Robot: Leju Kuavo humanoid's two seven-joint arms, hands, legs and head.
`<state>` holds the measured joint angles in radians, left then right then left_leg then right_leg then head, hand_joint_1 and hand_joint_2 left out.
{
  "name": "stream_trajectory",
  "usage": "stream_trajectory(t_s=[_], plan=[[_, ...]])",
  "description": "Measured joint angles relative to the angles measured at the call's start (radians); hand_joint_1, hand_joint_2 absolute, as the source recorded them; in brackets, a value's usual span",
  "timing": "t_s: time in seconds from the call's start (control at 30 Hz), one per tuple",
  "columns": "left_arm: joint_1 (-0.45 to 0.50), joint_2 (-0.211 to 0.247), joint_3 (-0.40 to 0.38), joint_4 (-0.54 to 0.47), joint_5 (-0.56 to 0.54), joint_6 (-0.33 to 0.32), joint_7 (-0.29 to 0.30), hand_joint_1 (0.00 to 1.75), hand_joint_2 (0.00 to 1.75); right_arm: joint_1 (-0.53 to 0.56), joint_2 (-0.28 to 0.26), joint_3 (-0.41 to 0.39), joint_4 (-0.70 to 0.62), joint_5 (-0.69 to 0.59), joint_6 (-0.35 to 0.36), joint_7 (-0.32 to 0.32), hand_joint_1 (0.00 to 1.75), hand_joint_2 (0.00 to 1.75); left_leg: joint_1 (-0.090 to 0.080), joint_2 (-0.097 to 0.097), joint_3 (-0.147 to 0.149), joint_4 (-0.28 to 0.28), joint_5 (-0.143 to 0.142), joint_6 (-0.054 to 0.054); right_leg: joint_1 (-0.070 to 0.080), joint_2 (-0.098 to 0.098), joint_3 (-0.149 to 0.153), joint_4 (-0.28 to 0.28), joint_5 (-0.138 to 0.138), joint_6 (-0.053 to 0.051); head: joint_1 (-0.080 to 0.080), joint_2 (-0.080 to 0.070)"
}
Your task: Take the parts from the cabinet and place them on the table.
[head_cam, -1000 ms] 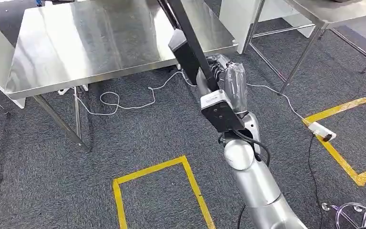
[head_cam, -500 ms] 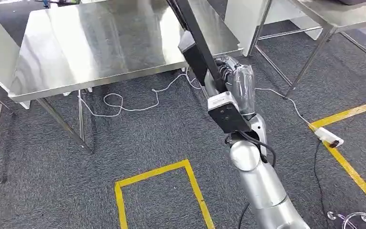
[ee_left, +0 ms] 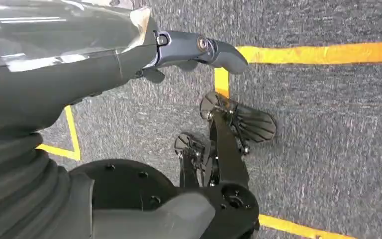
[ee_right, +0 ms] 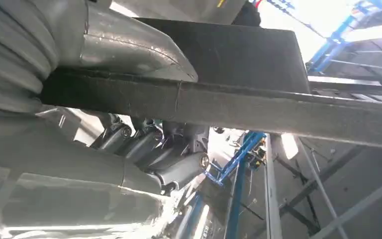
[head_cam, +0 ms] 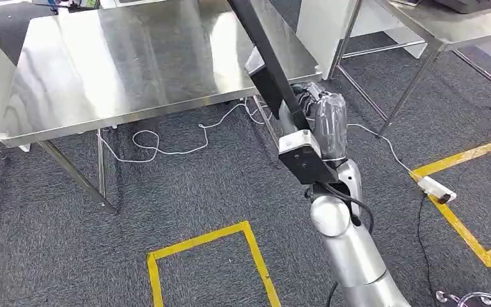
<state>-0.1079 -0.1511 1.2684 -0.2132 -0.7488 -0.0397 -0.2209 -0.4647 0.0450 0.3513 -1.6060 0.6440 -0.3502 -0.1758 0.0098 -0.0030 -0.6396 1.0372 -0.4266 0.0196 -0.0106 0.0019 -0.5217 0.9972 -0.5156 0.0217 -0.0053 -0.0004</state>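
— Two hands to account for. Where is the right one?

— Head view: the right hand (head_cam: 316, 118), under a shiny plastic cover, sits just off the near right corner of the steel table (head_cam: 134, 64), above the carpet (head_cam: 198, 185). It grips a long black part (head_cam: 265, 54) that runs up and out past the top edge, so its far end is cut off.

— Is the grip plain?

— Plainer from the right wrist: the thumb (ee_right: 129, 47) lies over one face of the part (ee_right: 238, 107) and the dark fingers (ee_right: 176, 169) curl under the other. How they meet behind it is hidden.

— What shape is the part?

— A bar with a wider flat slab on it. The join is hard to make out, as the arm's black wrist block (head_cam: 303, 160) covers the lower end.

— And the left hand?

— The left wrist view shows the left hand (ee_left: 129, 59) hanging over the carpet (ee_left: 328, 149), with one dark fingertip (ee_left: 224, 52) stretched out, bare, touching nothing. The cover hides much of the rest, but the hand is spread open.

— Anything else on the floor?

— Yellow tape (head_cam: 201, 230) in a partial rectangle, a white cable (head_cam: 166, 150) looped under the table, a white power strip (head_cam: 436, 188) at the right. A second table (head_cam: 447, 25) is clipped by the upper right corner.
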Motion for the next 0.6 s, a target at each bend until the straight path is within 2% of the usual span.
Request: stream_trajectory(t_s=[0.03, 0.07, 0.1, 0.17, 0.2, 0.23, 0.27, 0.3, 0.37, 0.4, 0.43, 0.47, 0.53, 0.57, 0.6], plan=[[0.000, 0.000, -0.001, 0.000, -0.002, -0.002, -0.001, 0.00, 1.75, 0.006, -0.002, -0.004, -0.008, 0.004, -0.003, 0.001, 1.75, 1.75, 0.001, -0.001, 0.004, -0.007, 0.000, 0.006, 0.002, -0.002, 0.007, -0.003, -0.004, 0.006, 0.000, 0.000], [-0.001, -0.002, -0.004, 0.000, -0.002, -0.005, -0.004, 0.00, 1.75, 0.012, -0.004, -0.006, -0.016, 0.008, -0.005, 0.001, 1.75, 1.75, 0.011, -0.001, 0.016, -0.019, 0.003, 0.013, 0.005, -0.003, 0.000, 0.007, -0.011, 0.012, 0.001, 0.000], [-0.001, -0.002, -0.007, 0.000, -0.002, -0.008, -0.010, 0.00, 1.75, 0.015, -0.010, -0.010, -0.021, 0.010, -0.007, 0.002, 1.75, 1.75, 0.008, -0.002, 0.023, -0.024, -0.002, 0.020, 0.003, -0.003, -0.015, 0.046, -0.026, 0.010, 0.002, 0.000], [-0.004, -0.002, -0.009, 0.000, 0.000, -0.009, -0.018, 0.00, 1.75, 0.023, -0.021, -0.016, -0.024, 0.010, -0.009, -0.002, 1.75, 1.75, 0.008, -0.001, 0.031, -0.024, -0.009, 0.031, -0.002, -0.002, -0.105, 0.196, -0.076, 0.002, 0.003, 0.000], [-0.004, -0.002, -0.009, 0.000, 0.005, -0.009, -0.021, 0.00, 1.75, 0.033, -0.029, -0.020, -0.024, 0.000, -0.009, -0.010, 1.75, 1.75, 0.007, -0.002, 0.036, -0.024, -0.015, 0.034, -0.002, -0.002, -0.157, 0.275, -0.094, 0.003, 0.003, 0.000], [-0.004, -0.003, -0.008, 0.000, 0.008, -0.008, -0.022, 0.00, 1.75, 0.041, -0.034, -0.021, -0.022, -0.011, -0.006, -0.019, 1.75, 1.75, 0.007, -0.005, 0.040, -0.023, -0.019, 0.033, -0.002, -0.002, -0.191, 0.318, -0.096, 0.008, 0.005, 0.000], [-0.004, -0.005, -0.008, 0.000, 0.015, -0.003, -0.022, 0.00, 1.75, 0.044, -0.039, -0.021, -0.018, -0.023, -0.003, -0.027, 1.75, 1.75, 0.007, -0.007, 0.048, -0.023, -0.025, 0.031, -0.003, -0.002, -0.205, 0.314, -0.076, 0.017, 0.003, 0.000], [-0.004, -0.007, -0.008, 0.000, 0.019, 0.001, -0.022, 0.00, 1.75, 0.041, -0.040, -0.021, -0.012, -0.030, -0.002, -0.033, 1.75, 1.75, 0.007, -0.008, 0.057, -0.023, -0.032, 0.029, -0.005, -0.002, -0.194, 0.262, -0.036, 0.029, 0.004, 0.000], [-0.005, -0.013, -0.008, 0.000, 0.025, 0.016, -0.019, 0.00, 1.75, 0.032, -0.040, -0.021, 0.003, -0.037, 0.001, -0.043, 1.75, 1.75, 0.009, -0.010, 0.080, -0.023, -0.049, 0.021, -0.011, -0.003, -0.121, 0.069, 0.067, 0.050, 0.004, 0.000], [-0.005, -0.013, -0.008, 0.000, 0.025, 0.021, -0.018, 0.00, 1.75, 0.028, -0.040, -0.021, 0.012, -0.037, 0.001, -0.044, 1.75, 1.75, 0.005, -0.011, 0.082, -0.023, -0.056, 0.014, -0.011, -0.006, -0.103, 0.019, 0.092, 0.045, 0.007, 0.000], [-0.006, -0.013, -0.008, 0.000, 0.026, 0.024, -0.017, 0.00, 1.75, 0.024, -0.039, -0.020, 0.017, -0.038, 0.001, -0.046, 1.75, 1.75, 0.000, -0.014, 0.087, -0.020, -0.065, 0.006, -0.002, -0.004, -0.090, 0.013, 0.089, 0.031, 0.006, 0.000], [-0.007, -0.014, -0.008, 0.000, 0.026, 0.027, -0.016, 0.00, 1.75, 0.023, -0.039, -0.019, 0.021, -0.038, 0.002, -0.046, 1.75, 1.75, 0.000, -0.013, 0.089, -0.022, -0.068, 0.002, -0.002, -0.003, -0.090, 0.014, 0.085, 0.019, 0.004, 0.000], [-0.008, -0.015, -0.008, 0.000, 0.026, 0.028, -0.014, 0.00, 1.75, 0.021, -0.040, -0.019, 0.029, -0.038, 0.003, -0.046, 1.75, 1.75, 0.005, -0.012, 0.095, -0.029, -0.073, -0.008, -0.001, -0.003, -0.088, 0.014, 0.080, 0.004, 0.005, 0.000], [-0.010, -0.016, -0.008, 0.000, 0.027, 0.029, -0.012, 0.00, 1.75, 0.018, -0.040, -0.019, 0.029, -0.038, 0.003, -0.047, 1.75, 1.75, 0.009, -0.011, 0.091, -0.026, -0.081, -0.015, -0.015, -0.002, -0.078, 0.006, 0.082, -0.004, 0.003, 0.000], [-0.010, -0.016, -0.007, 0.000, 0.027, 0.031, -0.011, 0.00, 1.75, 0.017, -0.039, -0.020, 0.029, -0.038, 0.003, -0.047, 1.75, 1.75, 0.009, -0.005, 0.081, 0.007, -0.094, -0.018, -0.013, -0.002, -0.068, 0.005, 0.075, -0.015, 0.003, 0.000]])
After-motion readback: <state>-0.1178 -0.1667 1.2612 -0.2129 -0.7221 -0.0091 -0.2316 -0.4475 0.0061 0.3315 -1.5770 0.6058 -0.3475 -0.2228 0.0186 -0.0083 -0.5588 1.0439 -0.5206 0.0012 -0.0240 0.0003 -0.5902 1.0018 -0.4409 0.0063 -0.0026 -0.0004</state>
